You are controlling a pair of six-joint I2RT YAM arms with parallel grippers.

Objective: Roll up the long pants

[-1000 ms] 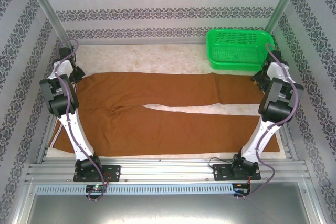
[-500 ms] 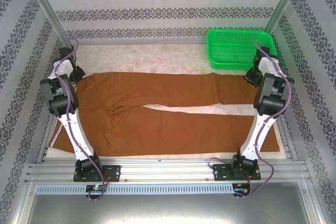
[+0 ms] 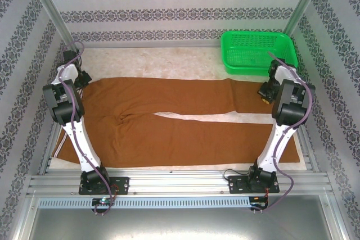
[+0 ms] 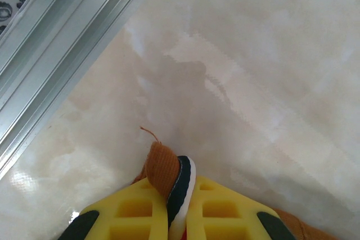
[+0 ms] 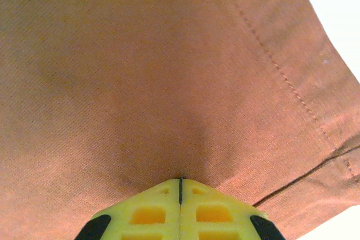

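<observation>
The long pants lie flat on the table, rust-brown, waist at the left and both legs running right. My left gripper sits at the far waist corner. In the left wrist view the left gripper is shut on that corner of the pants, pinching brown cloth and a dark-and-white band. My right gripper is over the end of the far leg. In the right wrist view the right gripper is shut, jaws pressed together, tips touching the pants cloth near a stitched hem.
A green basket stands at the back right, just beyond the right gripper. A pale table cover lies under the pants. An aluminium rail runs along the table's left edge. Patterned walls close in the sides and back.
The right arm swung from beside the basket leftward and down onto the far leg's end, and its jaws closed. The left arm kept its hold and place.
</observation>
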